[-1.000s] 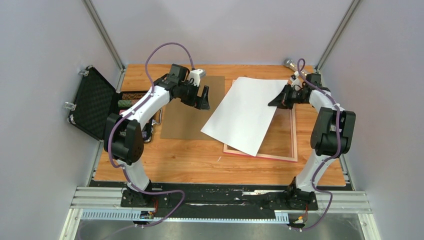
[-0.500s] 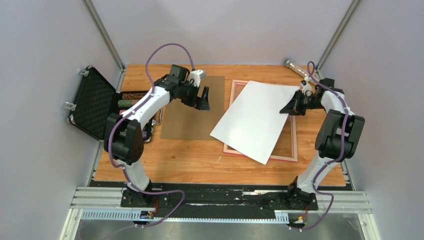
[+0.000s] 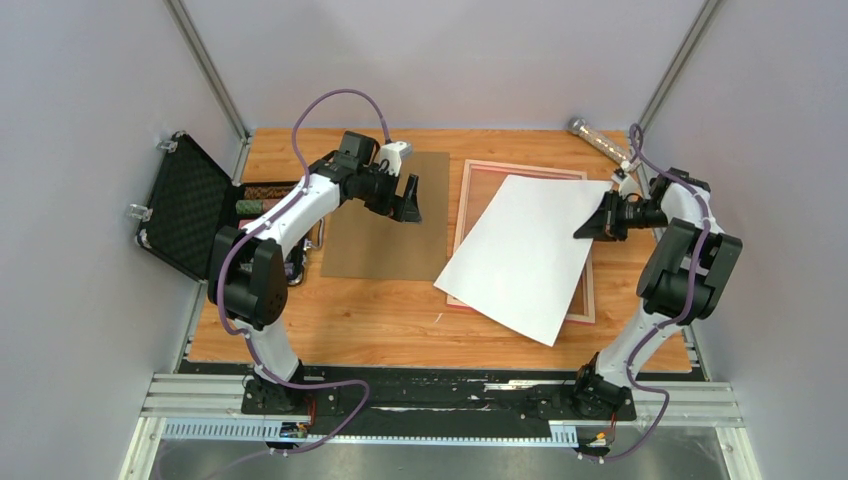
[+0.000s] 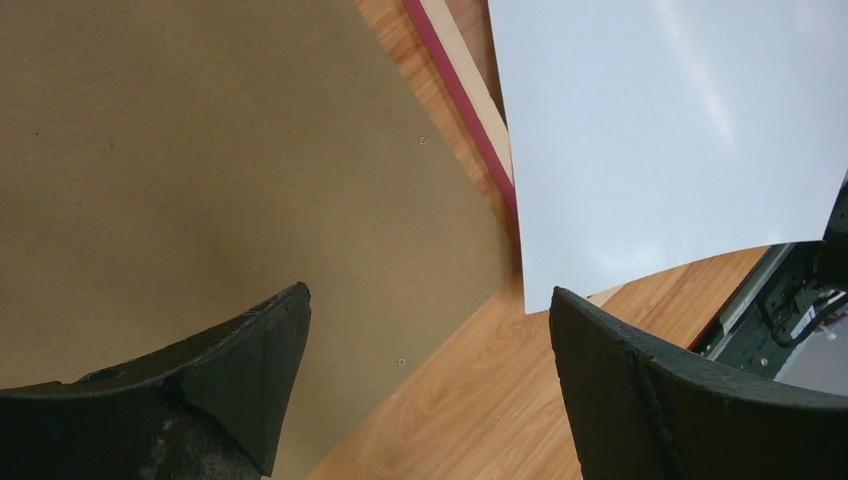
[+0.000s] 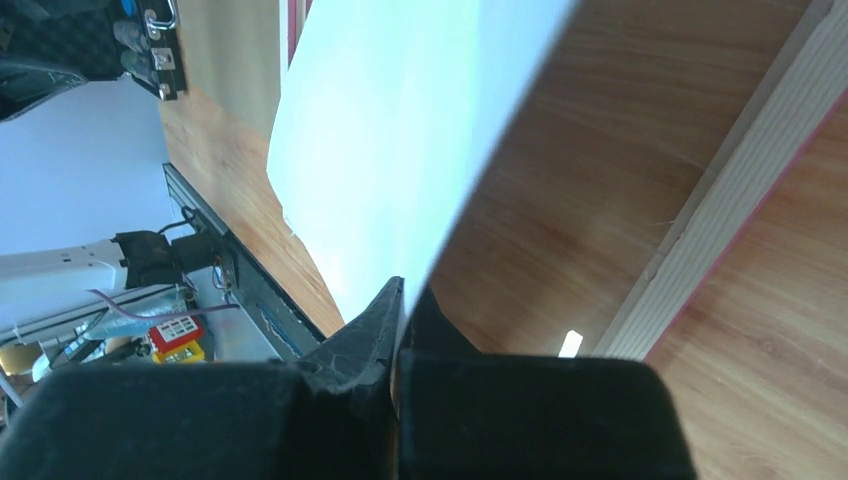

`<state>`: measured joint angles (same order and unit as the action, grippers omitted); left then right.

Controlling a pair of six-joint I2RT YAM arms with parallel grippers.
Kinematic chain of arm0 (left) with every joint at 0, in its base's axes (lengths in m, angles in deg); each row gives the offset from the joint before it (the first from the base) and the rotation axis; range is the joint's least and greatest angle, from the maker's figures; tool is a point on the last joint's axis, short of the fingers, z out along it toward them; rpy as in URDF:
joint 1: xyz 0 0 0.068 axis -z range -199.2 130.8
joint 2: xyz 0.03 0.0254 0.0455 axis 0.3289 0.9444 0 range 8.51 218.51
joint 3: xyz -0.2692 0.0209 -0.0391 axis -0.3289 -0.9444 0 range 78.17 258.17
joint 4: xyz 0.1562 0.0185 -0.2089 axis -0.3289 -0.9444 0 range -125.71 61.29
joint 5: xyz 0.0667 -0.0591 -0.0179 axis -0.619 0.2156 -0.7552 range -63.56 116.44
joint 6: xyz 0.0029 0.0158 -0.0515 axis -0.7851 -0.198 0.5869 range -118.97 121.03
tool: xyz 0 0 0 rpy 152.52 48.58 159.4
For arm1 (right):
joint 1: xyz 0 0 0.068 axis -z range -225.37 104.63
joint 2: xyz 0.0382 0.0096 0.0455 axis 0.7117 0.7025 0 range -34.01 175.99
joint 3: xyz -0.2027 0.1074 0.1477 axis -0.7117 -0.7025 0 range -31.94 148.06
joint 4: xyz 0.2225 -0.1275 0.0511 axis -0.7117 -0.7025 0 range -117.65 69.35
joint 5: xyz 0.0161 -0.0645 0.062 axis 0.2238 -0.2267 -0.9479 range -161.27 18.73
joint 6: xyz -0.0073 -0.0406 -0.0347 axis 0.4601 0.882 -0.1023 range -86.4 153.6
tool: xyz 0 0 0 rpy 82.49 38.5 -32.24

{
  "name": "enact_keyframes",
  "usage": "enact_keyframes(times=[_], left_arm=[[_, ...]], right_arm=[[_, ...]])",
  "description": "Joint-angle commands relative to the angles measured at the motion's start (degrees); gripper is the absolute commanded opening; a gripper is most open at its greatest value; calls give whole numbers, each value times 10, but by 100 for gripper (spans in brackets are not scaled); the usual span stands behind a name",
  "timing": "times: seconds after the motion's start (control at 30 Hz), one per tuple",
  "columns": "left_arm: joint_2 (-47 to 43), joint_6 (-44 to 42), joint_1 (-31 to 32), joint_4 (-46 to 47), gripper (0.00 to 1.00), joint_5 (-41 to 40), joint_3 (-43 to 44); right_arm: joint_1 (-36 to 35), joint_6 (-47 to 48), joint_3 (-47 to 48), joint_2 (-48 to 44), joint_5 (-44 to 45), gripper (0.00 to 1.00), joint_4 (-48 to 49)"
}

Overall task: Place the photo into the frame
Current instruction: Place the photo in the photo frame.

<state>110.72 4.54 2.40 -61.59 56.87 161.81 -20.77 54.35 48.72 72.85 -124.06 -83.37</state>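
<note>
We look down on a wooden table [image 3: 400, 325] boxed in by pale grey walls. The pink frame [image 3: 463, 205] lies flat right of centre, its long axis running 12 to 6 o'clock. The photo [image 3: 520, 255] lies over it, plain white side up and skewed. Its long axis runs from about 1 to 7 o'clock, so its near corner overhangs the frame's near rail and its left corner pokes past the left rail toward 8 o'clock. A brown board [image 3: 375, 235] lies just beside the frame at its 9 o'clock.

The right gripper [image 3: 585, 230] is pinched tight on the photo's right edge near the far corner, at the frame's 3 o'clock. That edge rides above the wood in the right wrist view. The left gripper [image 3: 408, 205] hangs above the board, jaws spread wide, holding nothing.

We judge that the coming move turns on the skew. The sheet's near end must swing from 7 toward 6 o'clock to match the frame, and the right arm is the nearer one.
</note>
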Motion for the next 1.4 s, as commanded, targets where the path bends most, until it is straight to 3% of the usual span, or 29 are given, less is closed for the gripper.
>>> enact_keyframes(times=[0.0, 0.53, 1.37], left_arm=[[-8, 0, -3, 19, 96, 15, -5], [0, -3, -2, 14, 96, 10, 1], [16, -3, -2, 8, 96, 7, 12]], right_arm=[[6, 78, 44, 28, -8, 0, -45], [0, 53, 172, 107, 65, 0, -46], [-46, 94, 131, 78, 116, 0, -3]])
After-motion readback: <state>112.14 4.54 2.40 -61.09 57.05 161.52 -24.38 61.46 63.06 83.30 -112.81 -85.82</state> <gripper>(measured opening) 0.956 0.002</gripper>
